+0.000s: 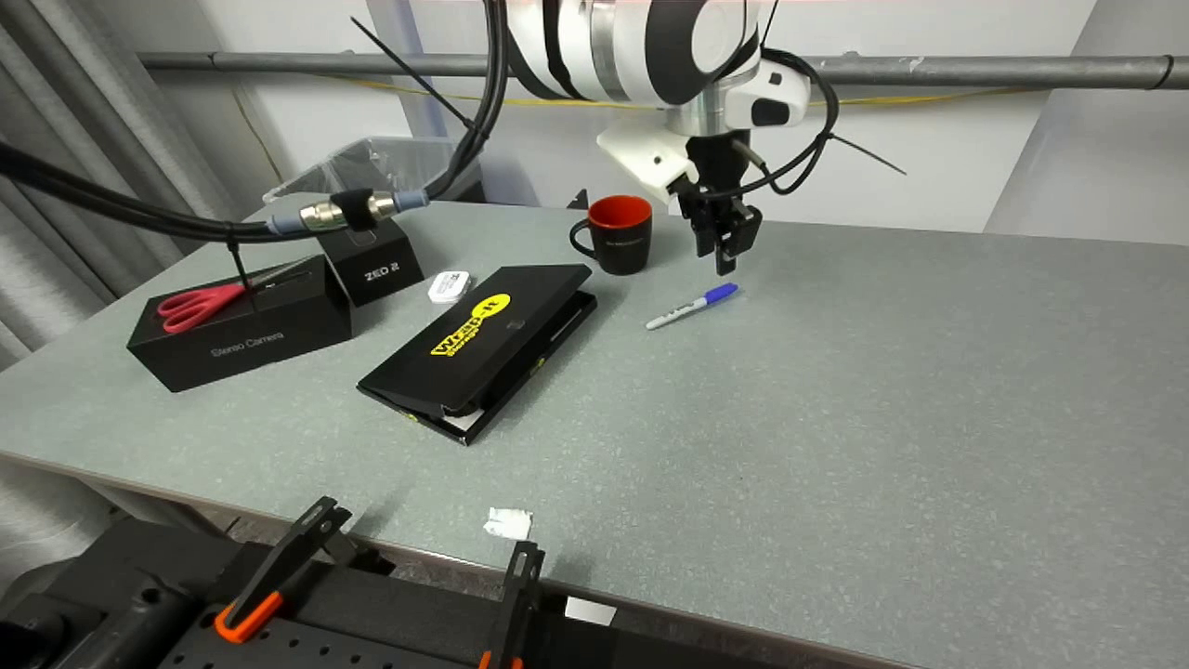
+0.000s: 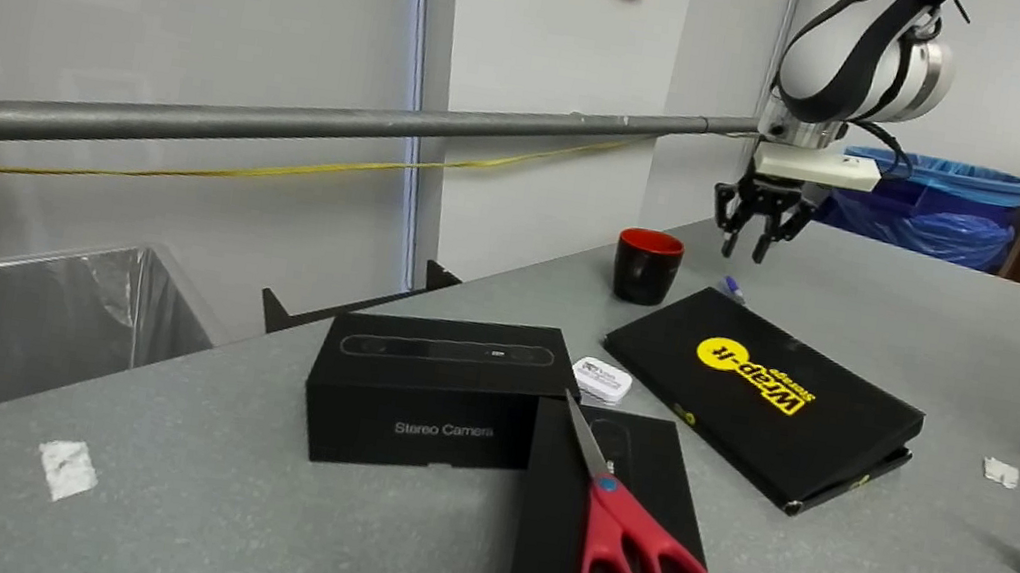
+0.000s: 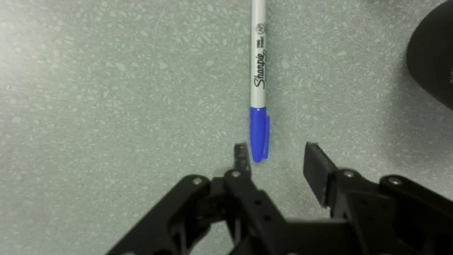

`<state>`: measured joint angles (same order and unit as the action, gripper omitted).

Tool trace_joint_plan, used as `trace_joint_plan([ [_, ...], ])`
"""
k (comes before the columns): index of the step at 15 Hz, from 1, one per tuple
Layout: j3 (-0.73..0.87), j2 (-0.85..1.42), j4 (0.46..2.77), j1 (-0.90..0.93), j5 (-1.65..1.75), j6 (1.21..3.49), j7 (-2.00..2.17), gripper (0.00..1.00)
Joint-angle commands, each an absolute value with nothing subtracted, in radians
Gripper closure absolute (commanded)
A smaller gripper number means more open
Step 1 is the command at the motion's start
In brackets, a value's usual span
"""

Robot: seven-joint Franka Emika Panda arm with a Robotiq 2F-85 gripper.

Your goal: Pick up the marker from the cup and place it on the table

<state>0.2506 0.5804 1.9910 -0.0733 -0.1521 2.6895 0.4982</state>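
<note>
The marker (image 1: 692, 307) has a white barrel and a blue cap and lies flat on the grey table (image 1: 836, 418). In an exterior view (image 2: 732, 286) mostly its blue cap end shows behind the black box. In the wrist view the marker (image 3: 258, 71) points toward the jaws. The dark cup (image 1: 620, 243) with a red inside stands upright beside it; it also shows in an exterior view (image 2: 645, 271) and at the right edge of the wrist view (image 3: 433, 53). My gripper (image 1: 726, 262) is open and empty above the table near the cap end, also seen in the wrist view (image 3: 276, 148).
A black Wrap-It box (image 1: 474, 325) lies near the marker and cup. Black camera boxes (image 1: 241, 330) with red scissors (image 1: 200, 307) and a small white case (image 1: 450, 286) lie farther off. A grey rail (image 1: 929, 71) runs along the wall. Clamps (image 1: 288, 567) sit at the table edge.
</note>
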Motion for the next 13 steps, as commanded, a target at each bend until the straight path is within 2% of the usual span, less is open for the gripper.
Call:
trace_joint_plan([
  [1, 0.256, 0.612, 1.941, -0.057, -0.158, 2.69, 0.526, 0.23],
  [4, 0.25, 0.607, 1.932, -0.055, -0.163, 2.689, 0.522, 0.01],
  [13, 0.243, 0.593, 1.932, -0.059, -0.155, 2.679, 0.498, 0.0],
])
